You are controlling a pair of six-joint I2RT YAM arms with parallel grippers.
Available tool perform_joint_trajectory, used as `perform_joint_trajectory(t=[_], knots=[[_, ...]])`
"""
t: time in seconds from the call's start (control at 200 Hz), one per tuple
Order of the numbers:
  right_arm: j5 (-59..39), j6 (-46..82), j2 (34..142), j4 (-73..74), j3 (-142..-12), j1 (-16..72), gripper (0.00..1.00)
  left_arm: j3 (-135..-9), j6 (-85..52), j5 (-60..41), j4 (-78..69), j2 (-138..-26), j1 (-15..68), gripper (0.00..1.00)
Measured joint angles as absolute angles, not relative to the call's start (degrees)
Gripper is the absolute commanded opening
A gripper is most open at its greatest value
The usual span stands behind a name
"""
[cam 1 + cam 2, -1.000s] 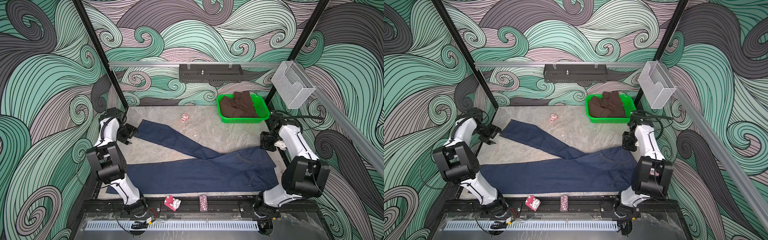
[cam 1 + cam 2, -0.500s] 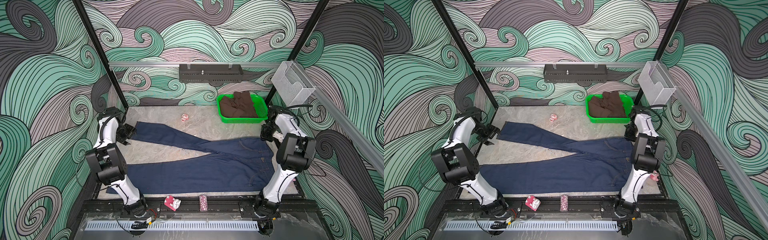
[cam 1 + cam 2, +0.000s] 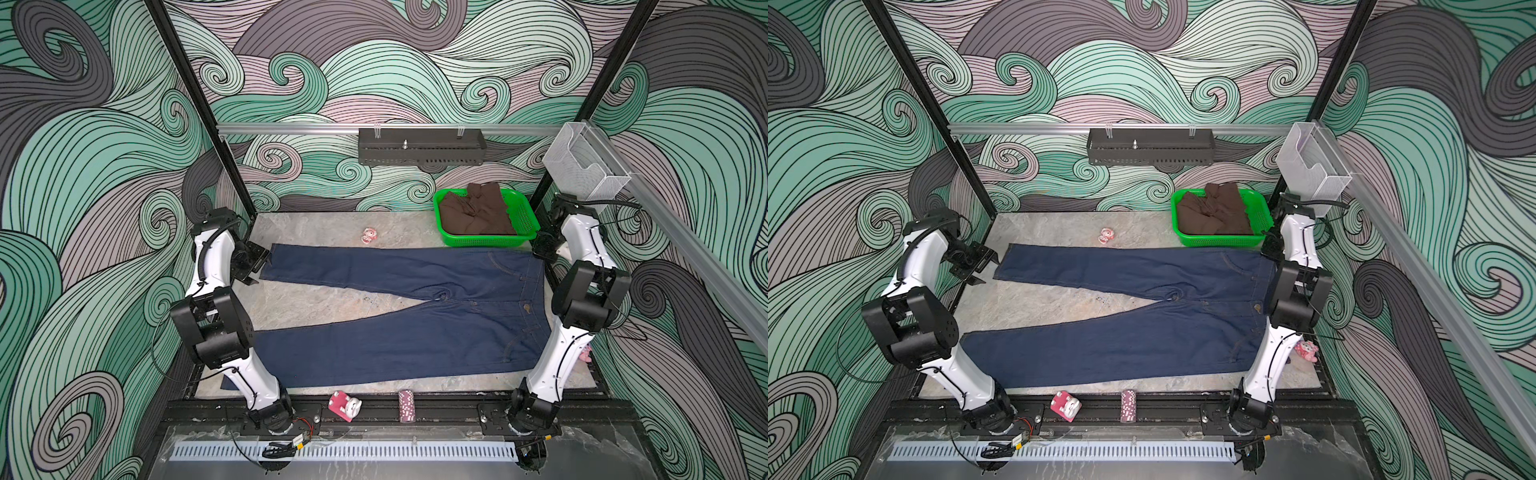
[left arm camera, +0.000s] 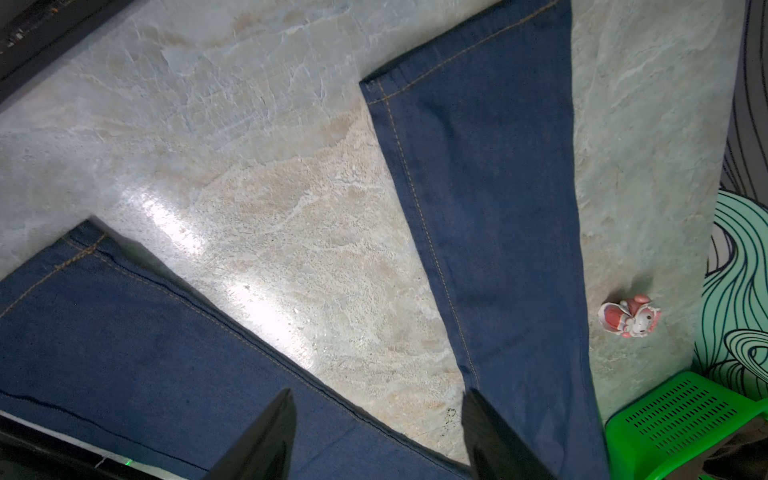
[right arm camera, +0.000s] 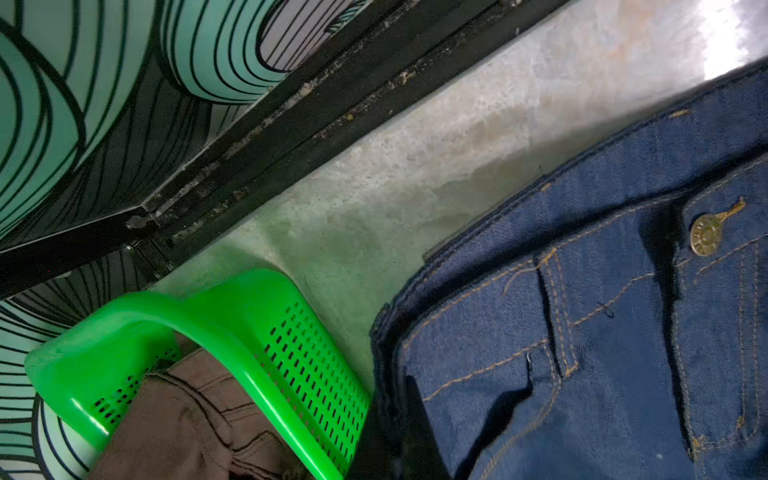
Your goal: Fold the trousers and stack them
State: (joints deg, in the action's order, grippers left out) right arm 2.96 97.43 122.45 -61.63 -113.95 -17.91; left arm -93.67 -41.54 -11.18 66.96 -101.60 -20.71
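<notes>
Both top views show the trousers (image 3: 395, 349) (image 3: 1121, 349) spread flat, front side up, on the marbled tabletop (image 3: 324, 307), spanning nearly its whole width. They are dark navy denim with orange-brown stitching. The waistband lies at the right edge, beside the right arm (image 3: 590, 295). The two legs run leftward and part in a narrow V with bare table between them. The far leg lies straight, and its hem ends just beside the left gripper (image 3: 251, 266). The near leg's hem is partly hidden behind the left arm (image 3: 216, 324). The far corner of the waistband sits just beside the green basket (image 3: 486, 242), which holds a crumpled brown garment (image 3: 478, 212).

The right gripper (image 3: 543, 251) is at that corner, but from above its jaws are too small to read. The right wrist view fills this in: the dark fingers (image 5: 419, 432) are closed together on the bunched waistband corner. It also shows the brass button (image 5: 706, 235), a belt loop and a pocket seam up close.

The left wrist view settles what the top views leave unclear. The left gripper's fingers (image 4: 266, 436) stand well apart with nothing between them, over the table and the inner edges of both legs. This view also shows both stitched hems, and a small pink figurine (image 4: 629, 316) on the table beyond the far leg.
</notes>
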Motion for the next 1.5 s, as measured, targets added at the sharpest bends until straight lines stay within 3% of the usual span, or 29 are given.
perform_joint_trajectory(t=[0.205, 0.31, 0.42, 0.535, 0.65, 0.826, 1.031, 1.241, 1.501], knots=[[2.57, 95.88, 127.61, -61.98, -114.67, -17.58, 0.61, -92.97, -41.58, -11.84, 65.58, -103.42, -19.40, 0.66], [2.59, 94.54, 127.87, -62.22, -114.74, -17.61, 0.74, -92.86, -41.56, -11.94, 65.56, -103.42, -19.20, 0.66], [2.55, 92.66, 126.30, -62.37, -114.69, -17.72, 0.79, -92.88, -41.52, -11.99, 65.69, -103.42, -18.98, 0.66], [1.91, 90.13, 121.30, -62.06, -111.70, -17.91, 0.80, -92.86, -41.47, -11.99, 66.08, -103.35, -18.98, 0.67], [0.73, 88.01, 110.32, -61.28, -99.68, -17.56, 0.76, -89.84, -41.60, -12.47, 65.14, -101.93, -19.00, 0.67], [-1.69, 87.05, 93.67, -57.43, -72.82, -15.92, 0.60, -78.87, -42.72, -14.87, 64.23, -98.45, -19.55, 0.67], [-4.99, 83.31, 88.29, -51.72, -53.17, -15.90, 0.41, -70.37, -43.53, -16.62, 62.39, -94.91, -20.36, 0.67], [-6.72, 80.40, 81.52, -46.87, -39.62, -16.75, 0.38, -63.00, -43.75, -18.15, 60.62, -88.33, -23.90, 0.67], [-9.26, 76.31, 77.89, -44.21, -36.10, -18.98, 0.38, -58.43, -42.15, -18.70, 60.64, -86.72, -30.79, 0.67]])
